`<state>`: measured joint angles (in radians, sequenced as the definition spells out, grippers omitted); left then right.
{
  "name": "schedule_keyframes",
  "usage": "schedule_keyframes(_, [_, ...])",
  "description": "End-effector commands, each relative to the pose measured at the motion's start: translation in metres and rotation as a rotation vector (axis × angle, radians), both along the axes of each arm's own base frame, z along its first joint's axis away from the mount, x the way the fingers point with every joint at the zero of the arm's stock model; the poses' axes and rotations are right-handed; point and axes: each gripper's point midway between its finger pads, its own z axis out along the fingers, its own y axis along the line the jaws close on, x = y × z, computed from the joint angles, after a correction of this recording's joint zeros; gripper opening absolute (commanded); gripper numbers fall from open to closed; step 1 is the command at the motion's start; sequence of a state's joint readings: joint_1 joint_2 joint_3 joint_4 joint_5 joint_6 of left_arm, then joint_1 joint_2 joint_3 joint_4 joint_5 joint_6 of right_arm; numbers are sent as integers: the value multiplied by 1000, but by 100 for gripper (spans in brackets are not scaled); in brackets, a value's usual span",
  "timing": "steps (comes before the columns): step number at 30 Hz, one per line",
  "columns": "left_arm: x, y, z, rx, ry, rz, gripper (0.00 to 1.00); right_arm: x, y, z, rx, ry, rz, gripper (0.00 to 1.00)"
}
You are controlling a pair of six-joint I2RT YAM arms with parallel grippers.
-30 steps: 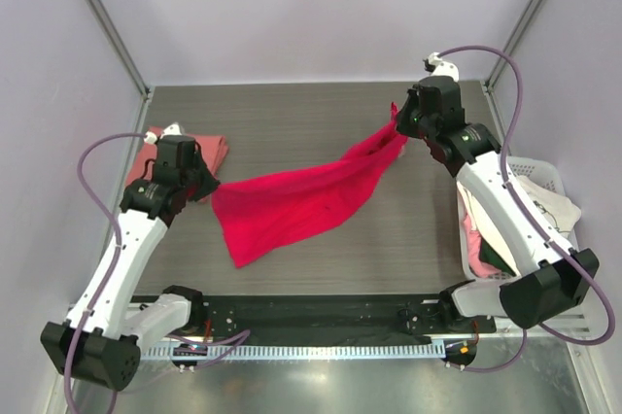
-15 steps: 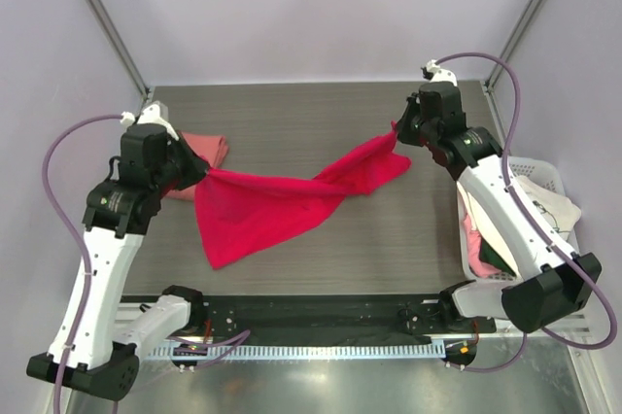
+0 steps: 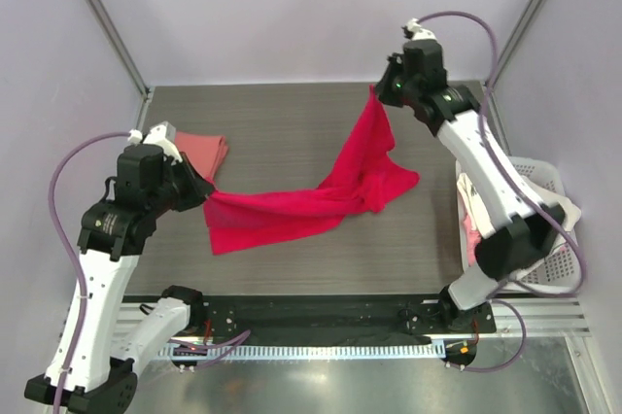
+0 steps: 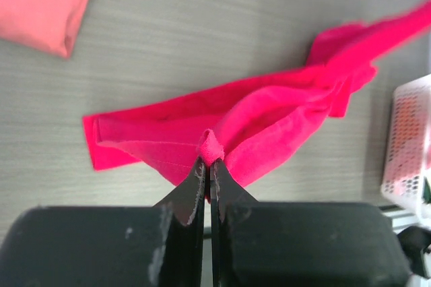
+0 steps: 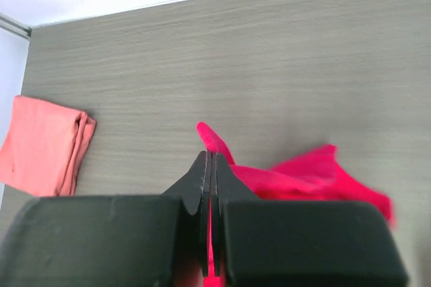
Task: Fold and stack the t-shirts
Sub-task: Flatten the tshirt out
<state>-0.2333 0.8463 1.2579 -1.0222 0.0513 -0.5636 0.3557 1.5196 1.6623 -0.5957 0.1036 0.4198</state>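
Left of the top view: salmon-pink t-shirt (image 3: 199, 149), folded, flat on the table (image 3: 292, 108), upper left of the wood surface. The left wrist view shows it in its top-left corner.

Just in front of it is the left gripper (image 3: 201, 192), raised, jaws pinched tight on an edge of the crimson t-shirt (image 3: 321, 198). In the wrist view a small nub of cloth sticks up between the tips.

Centre: the crimson t-shirt hangs as a twisted band from that pinch across the middle. Its lower part bunches on the table, then it rises steeply to the upper right.

Upper right: the right gripper (image 3: 376, 93) is high near the back edge, jaws clamped on the other end. Its wrist view shows red cloth between the closed tips.

Far right: a white basket (image 3: 549, 173) with more cloth inside; which shirts, can't tell.

Step in hand, likely: opening the shirt out to lay it flat before folding. To do it well:
- Draw the two pinches apart evenly so the twist in the middle comes out.
- Use moderate tension; both grips hold only a little fabric and could slip.
- Bring both ends down level together.
- Land it mid-table, clear of the folded salmon shirt and the basket.
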Motion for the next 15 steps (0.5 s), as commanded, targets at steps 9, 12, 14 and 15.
schedule_keyframes(9, [16,25,-34,156,60,80,0,82,91,-47,57,119,202,69])
schedule_keyframes(12, [24,36,-34,218,77,122,0,55,55,-76,-25,177,88,69])
schedule_keyframes(14, [29,34,-37,227,83,105,0,26,24,-98,-84,199,3,71])
schedule_keyframes(15, [30,33,-39,230,87,95,0,16,14,-104,-97,201,-34,76])
